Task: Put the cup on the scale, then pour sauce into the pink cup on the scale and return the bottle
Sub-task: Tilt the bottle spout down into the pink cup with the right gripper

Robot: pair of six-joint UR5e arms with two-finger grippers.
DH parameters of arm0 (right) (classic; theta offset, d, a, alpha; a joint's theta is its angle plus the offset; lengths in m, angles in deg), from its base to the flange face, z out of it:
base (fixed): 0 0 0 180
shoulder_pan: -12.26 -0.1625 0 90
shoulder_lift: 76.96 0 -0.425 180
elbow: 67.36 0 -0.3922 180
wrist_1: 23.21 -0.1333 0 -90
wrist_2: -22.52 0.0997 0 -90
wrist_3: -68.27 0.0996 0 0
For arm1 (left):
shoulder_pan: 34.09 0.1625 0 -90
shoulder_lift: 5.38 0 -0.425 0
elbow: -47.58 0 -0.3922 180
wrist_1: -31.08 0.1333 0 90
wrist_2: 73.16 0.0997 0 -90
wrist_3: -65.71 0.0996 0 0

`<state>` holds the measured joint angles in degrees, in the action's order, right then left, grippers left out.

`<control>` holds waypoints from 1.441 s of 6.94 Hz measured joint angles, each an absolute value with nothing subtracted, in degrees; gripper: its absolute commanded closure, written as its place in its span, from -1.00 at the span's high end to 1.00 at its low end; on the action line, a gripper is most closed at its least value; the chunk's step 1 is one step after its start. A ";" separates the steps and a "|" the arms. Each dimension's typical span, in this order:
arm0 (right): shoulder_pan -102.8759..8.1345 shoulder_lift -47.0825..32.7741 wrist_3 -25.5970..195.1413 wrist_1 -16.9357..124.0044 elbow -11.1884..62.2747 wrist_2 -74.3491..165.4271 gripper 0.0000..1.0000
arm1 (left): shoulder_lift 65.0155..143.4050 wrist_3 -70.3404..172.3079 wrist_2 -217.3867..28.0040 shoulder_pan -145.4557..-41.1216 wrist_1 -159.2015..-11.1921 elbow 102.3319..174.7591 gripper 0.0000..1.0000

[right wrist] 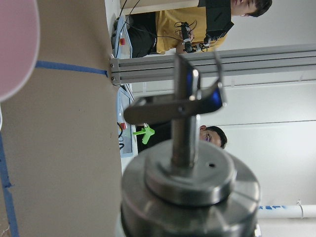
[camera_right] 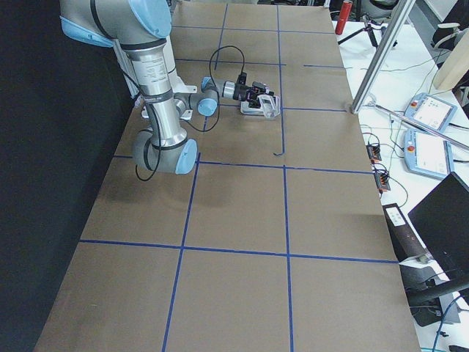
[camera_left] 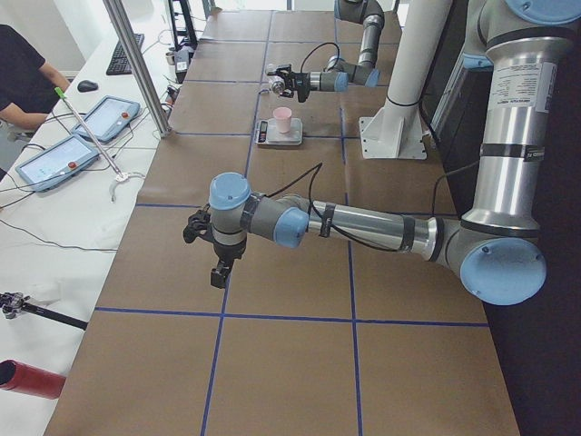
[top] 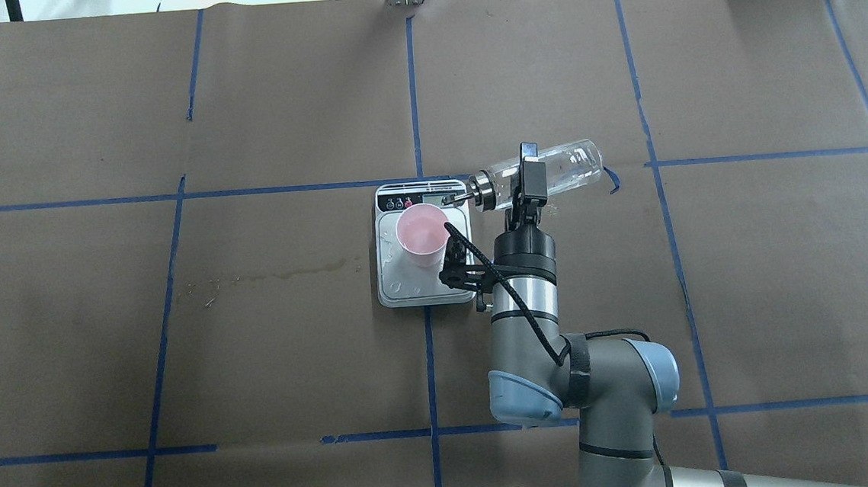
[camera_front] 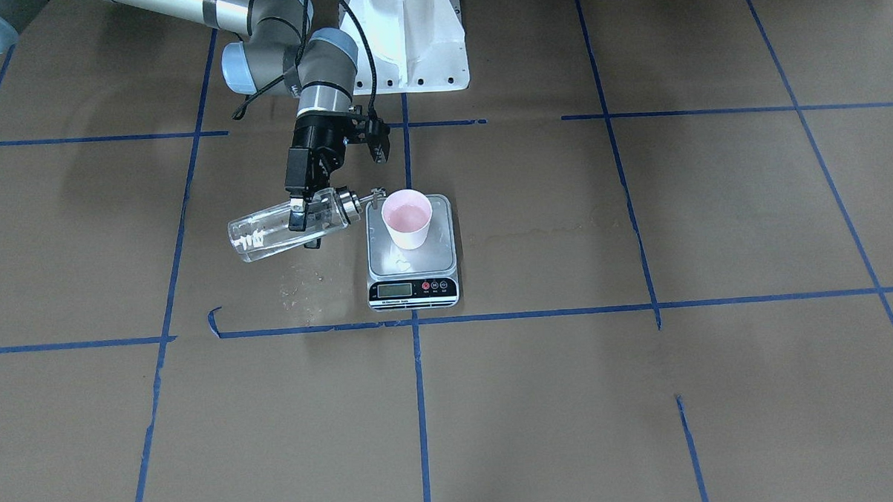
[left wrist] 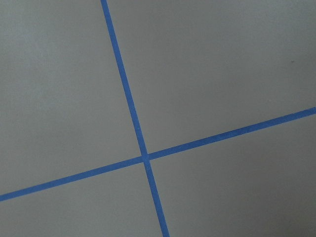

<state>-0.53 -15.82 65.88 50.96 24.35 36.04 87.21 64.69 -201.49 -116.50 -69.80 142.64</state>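
Note:
The pink cup (camera_front: pixel 408 221) (top: pixel 422 237) stands upright on the silver scale (camera_front: pixel 412 271) (top: pixel 414 287), toward the platform's display half. My right gripper (camera_front: pixel 304 225) (top: pixel 527 183) is shut on the clear glass bottle (camera_front: pixel 267 231) (top: pixel 570 167), which lies nearly level above the table. Its metal spout (camera_front: pixel 376 198) (top: pixel 457 196) sits at the cup's rim. The pourer top (right wrist: pixel 190 182) fills the right wrist view. No stream of sauce shows. My left gripper (camera_left: pixel 218 272) hangs over bare paper far from the scale, and I cannot tell its state.
Droplets (camera_front: pixel 402 266) lie on the scale platform, and a wet patch (camera_front: pixel 299 286) marks the paper beside it. The white robot base (camera_front: pixel 409 44) stands behind the scale. A person (camera_left: pixel 23 82) sits at the side bench with tablets (camera_left: pixel 54 159).

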 measured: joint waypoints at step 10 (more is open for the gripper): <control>-0.38 -16.44 40.48 50.17 23.51 27.93 -1.00 | 87.40 64.57 -201.56 -117.06 -70.43 142.06 1.00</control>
